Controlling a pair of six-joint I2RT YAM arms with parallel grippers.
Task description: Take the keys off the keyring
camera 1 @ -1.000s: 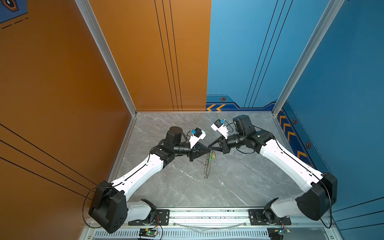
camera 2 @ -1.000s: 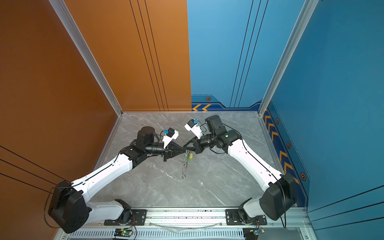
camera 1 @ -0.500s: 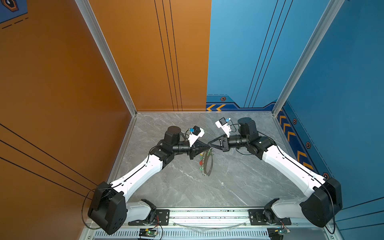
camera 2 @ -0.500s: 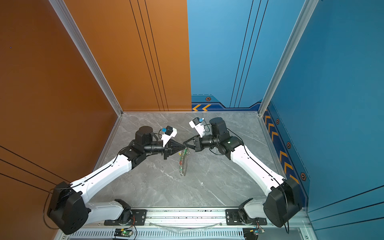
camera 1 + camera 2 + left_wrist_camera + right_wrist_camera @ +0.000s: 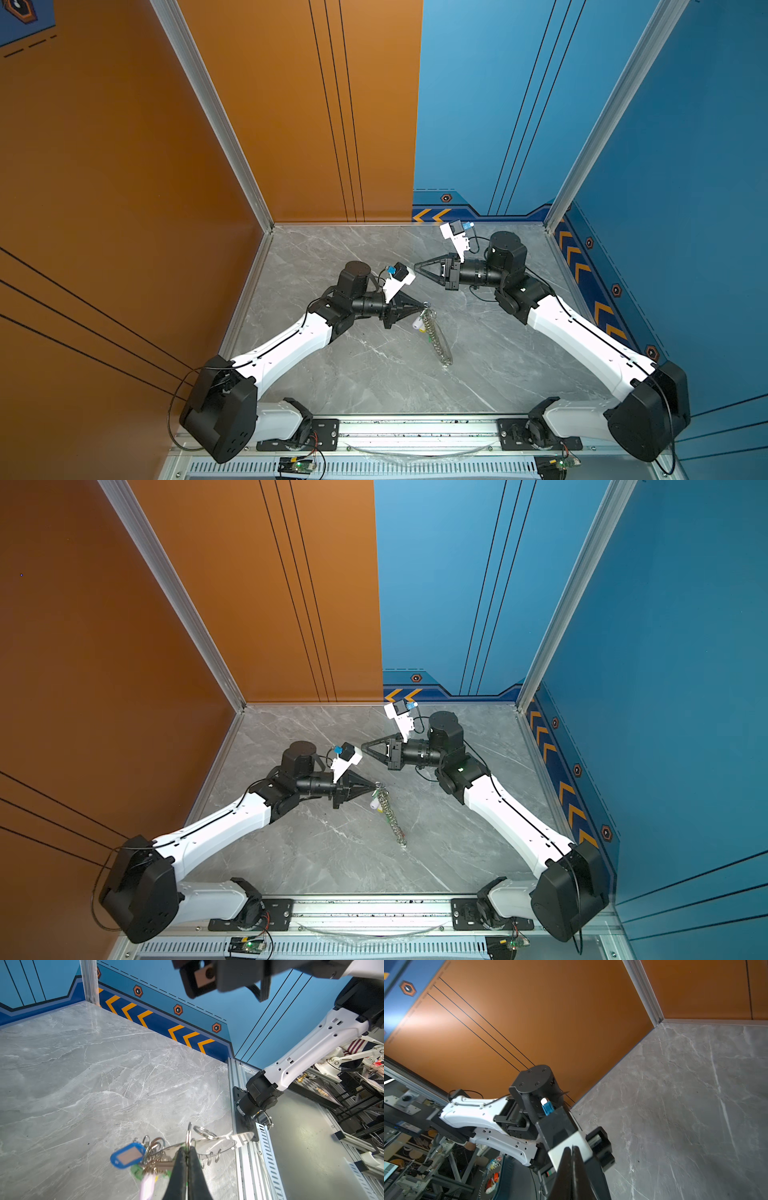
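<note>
While my left gripper (image 5: pixel 424 308) clamps the keyring (image 5: pixel 437 337), I see its long axis slanting from that grip toward the front rail (image 5: pixel 415 428); right gripper (image 5: pixel 417 268) closed, empty.

Your left tool (image 5: pixel 423 308) is clamped tight at the end of your low, outstretched left arm (image 5: pixel 291 345), and your right tool (image 5: pixel 417 267), jaws pressed together too, points toward your left wrist (image 5: pixel 370 305) from nearby.

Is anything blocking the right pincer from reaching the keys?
Yes: the left arm's black-and-white wrist camera sits right in front of the shut right pincer. The tagged silver keys hang by the left pincer, which grips the fringed oval keyring.
</note>
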